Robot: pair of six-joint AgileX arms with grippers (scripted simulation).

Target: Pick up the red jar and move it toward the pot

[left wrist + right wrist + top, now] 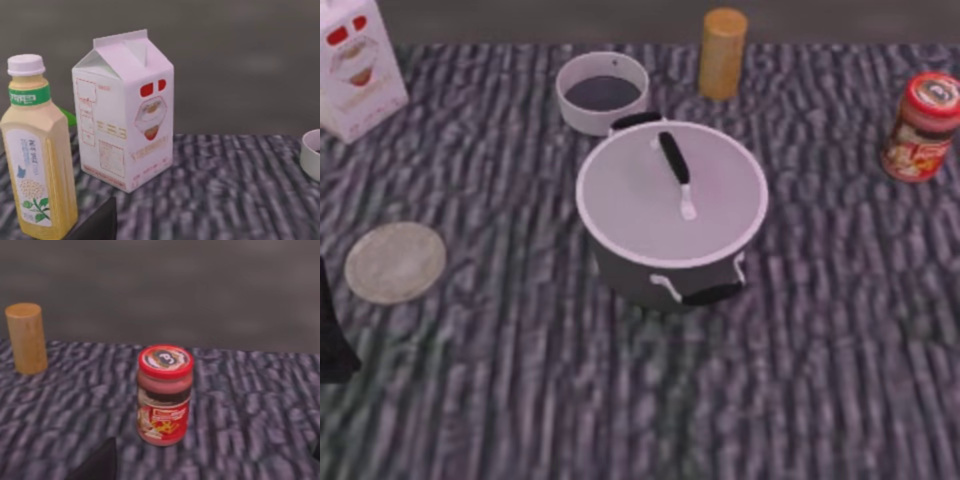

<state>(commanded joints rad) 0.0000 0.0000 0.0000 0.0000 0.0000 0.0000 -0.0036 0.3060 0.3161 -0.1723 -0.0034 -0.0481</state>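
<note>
At the table's right edge stands the cylindrical red jar (pixel 920 127).

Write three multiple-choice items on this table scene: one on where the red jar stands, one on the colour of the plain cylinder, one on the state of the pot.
1. Where is the red jar?
A. at the table's right edge
B. inside the bowl
C. on the pot's lid

2. What colour is the plain cylinder?
A. green
B. orange-yellow
C. blue

3. What state is the pot in?
A. tipped on its side
B. open, lid beside it
C. upright, lid on

Answers:
1 A: the top view shows the jar standing alone at the right, apart from the pot.
2 B: both the top and right wrist views show it orange-yellow.
3 C: the pale lid with its black handle covers the pot.
</note>
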